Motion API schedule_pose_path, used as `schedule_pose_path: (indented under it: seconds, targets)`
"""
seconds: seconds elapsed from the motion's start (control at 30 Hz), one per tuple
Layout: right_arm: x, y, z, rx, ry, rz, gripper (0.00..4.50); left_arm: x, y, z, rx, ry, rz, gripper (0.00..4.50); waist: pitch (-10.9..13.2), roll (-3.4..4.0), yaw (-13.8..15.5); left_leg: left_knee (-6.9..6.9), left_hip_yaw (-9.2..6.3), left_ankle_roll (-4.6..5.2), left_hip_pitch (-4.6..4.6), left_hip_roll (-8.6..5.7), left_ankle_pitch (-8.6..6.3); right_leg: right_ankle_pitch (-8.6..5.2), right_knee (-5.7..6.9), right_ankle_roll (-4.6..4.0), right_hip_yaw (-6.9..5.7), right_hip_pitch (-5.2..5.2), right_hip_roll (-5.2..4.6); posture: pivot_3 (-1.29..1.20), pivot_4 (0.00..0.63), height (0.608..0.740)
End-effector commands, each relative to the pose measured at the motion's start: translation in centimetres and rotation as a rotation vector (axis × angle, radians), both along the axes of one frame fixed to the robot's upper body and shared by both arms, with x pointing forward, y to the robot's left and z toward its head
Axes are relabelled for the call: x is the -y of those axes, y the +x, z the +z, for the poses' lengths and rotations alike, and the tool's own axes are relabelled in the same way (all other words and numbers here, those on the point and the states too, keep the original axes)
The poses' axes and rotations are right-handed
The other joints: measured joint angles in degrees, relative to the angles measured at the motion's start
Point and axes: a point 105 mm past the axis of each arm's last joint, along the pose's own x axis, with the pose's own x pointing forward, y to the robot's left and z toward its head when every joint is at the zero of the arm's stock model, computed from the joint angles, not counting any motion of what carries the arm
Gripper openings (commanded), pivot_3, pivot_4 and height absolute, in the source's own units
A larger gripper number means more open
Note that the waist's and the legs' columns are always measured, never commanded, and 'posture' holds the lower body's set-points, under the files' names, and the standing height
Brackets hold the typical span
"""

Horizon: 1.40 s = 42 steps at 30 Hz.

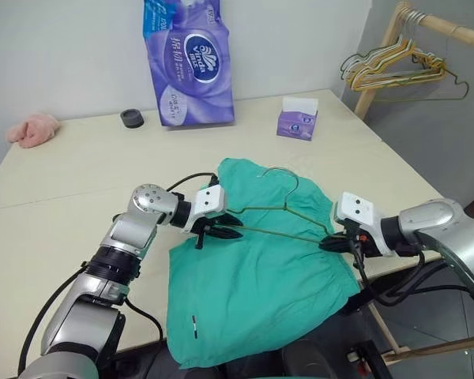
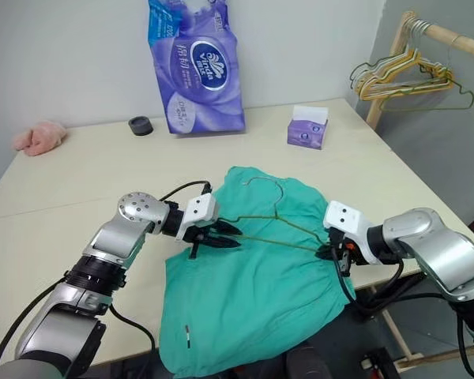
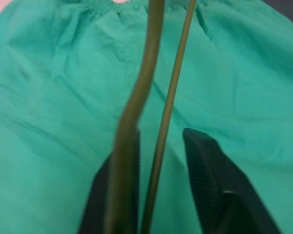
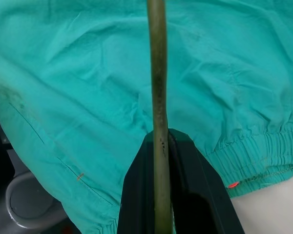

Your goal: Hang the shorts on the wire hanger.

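The shorts [image 1: 253, 276] are being shown spread flat on the near part of the pale desk [image 1: 79, 166], their lower edge hanging over the near edge. The wire hanger [image 1: 280, 217] is being held just above the cloth, its hook [image 1: 283, 175] pointing toward the far side of the desk.

The right pincer [image 1: 330, 243] is being kept clamped on one end of the hanger; in the right wrist view its two black fingers [image 4: 136, 195] are pressed together with the olive wire [image 4: 157, 78] running straight up between them, and the gathered waistband [image 4: 263, 151] is lying just beside them.

The left pincer [image 1: 227, 231] is being held at the other end of the hanger. In the left wrist view its fingers [image 3: 210, 175] are standing apart (a clear gap is showing), and the thinner-looking strand of the wire [image 3: 136, 97] is passing between them, the thicker-looking strand passing in front of one finger. Whether that finger is really pressing on the wire cannot be told.

Farther back on the desk, a purple tissue pack [image 1: 188, 67] is being seen standing upright, with a small black ring [image 1: 132, 118] beside it, a small purple tissue box [image 1: 298, 120] to the right, and a pink cloth lump [image 1: 33, 129] at the far left. A bunch of coloured hangers [image 1: 395, 67] is hanging from a wooden rail [image 1: 442, 28] off to the right.
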Motion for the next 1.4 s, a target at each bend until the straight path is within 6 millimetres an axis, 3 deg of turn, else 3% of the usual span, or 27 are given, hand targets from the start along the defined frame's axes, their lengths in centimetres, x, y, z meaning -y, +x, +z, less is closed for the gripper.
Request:
schedule_pose_path:
  seconds: [0.03,0.17,0.27,0.33,0.43,0.53,0.77,1.0,1.23,1.4]
  targets:
    - [0.9,0.6,1.6,0.069,0.033,-0.066,0.00,-0.2,2.4,3.8,0.047,-0.170,0.128,2.55,0.0,0.00,0.0,0.01,0.00,0.00,0.00,0.00,0.00,0.00,0.00,0.01,0.00,0.00,0.00,-0.23,0.054,0.740]
    - [3.6,0.6,1.7,0.066,0.060,-0.208,0.00,-3.1,5.3,5.8,0.068,-0.281,0.335,2.55,0.0,-0.01,0.1,0.04,-0.07,0.00,-0.05,0.00,0.00,0.03,0.01,0.06,-0.07,-0.01,0.00,-0.23,0.055,0.740]
    - [5.2,0.2,1.7,0.069,0.070,-0.287,0.00,-4.3,6.3,6.3,0.088,-0.302,0.408,2.55,0.0,0.03,-0.1,0.01,-0.04,0.00,-0.04,-0.01,0.00,0.04,0.00,0.06,-0.05,-0.01,0.00,-0.23,0.058,0.740]
    - [8.0,-0.7,1.9,0.068,0.081,-0.412,0.00,-5.5,6.9,6.2,0.111,-0.299,0.466,2.55,0.0,0.03,0.1,0.01,-0.04,0.00,-0.05,-0.01,0.00,0.04,-0.01,0.06,-0.05,-0.01,-0.01,-0.23,0.062,0.740]
    - [10.4,-2.3,2.0,0.059,0.112,-0.534,0.00,-5.6,6.5,5.8,0.103,-0.305,0.453,2.55,0.0,0.03,0.8,0.01,-0.12,0.00,-0.13,-0.02,0.00,0.04,-0.02,0.07,-0.11,-0.02,-0.01,-0.23,0.068,0.740]
    - [11.3,-5.1,1.0,0.003,0.157,-0.623,0.00,-3.9,4.1,4.9,0.018,-0.308,0.315,2.55,-0.1,0.00,1.2,0.01,-0.06,0.00,-0.09,-0.03,0.00,0.05,-0.01,0.08,-0.05,-0.02,-0.01,-0.25,0.070,0.740]
    - [12.7,-9.0,-2.1,-0.097,0.217,-0.818,0.00,-1.2,1.4,3.9,-0.067,-0.285,0.163,2.55,-0.1,0.01,1.4,0.01,0.01,-0.01,0.03,0.01,0.00,-0.06,-0.04,0.31,0.01,0.11,0.08,-0.27,0.071,0.740]
    - [11.8,-11.4,-4.0,-0.179,0.275,-0.876,0.00,0.8,0.3,3.5,-0.093,-0.279,0.088,2.55,-0.2,0.29,1.3,-0.04,0.04,-0.01,0.19,0.01,-0.01,-0.10,-0.15,0.36,0.04,0.29,0.13,-0.27,0.068,0.740]
    - [9.8,-11.0,-5.0,-0.219,0.309,-0.835,0.00,1.8,-0.2,2.8,-0.110,-0.271,0.058,2.55,-0.3,0.35,0.8,-0.03,0.10,-0.01,0.19,0.00,-0.01,-0.10,-0.19,0.37,0.12,0.29,0.13,-0.28,0.068,0.740]
    - [9.6,-10.0,-5.2,-0.225,0.304,-0.822,0.00,1.9,0.0,2.7,-0.100,-0.269,0.061,2.55,-0.3,0.36,0.1,-0.03,0.07,0.00,0.17,0.00,-0.01,-0.11,-0.22,0.38,0.10,0.29,0.15,-0.27,0.064,0.740]
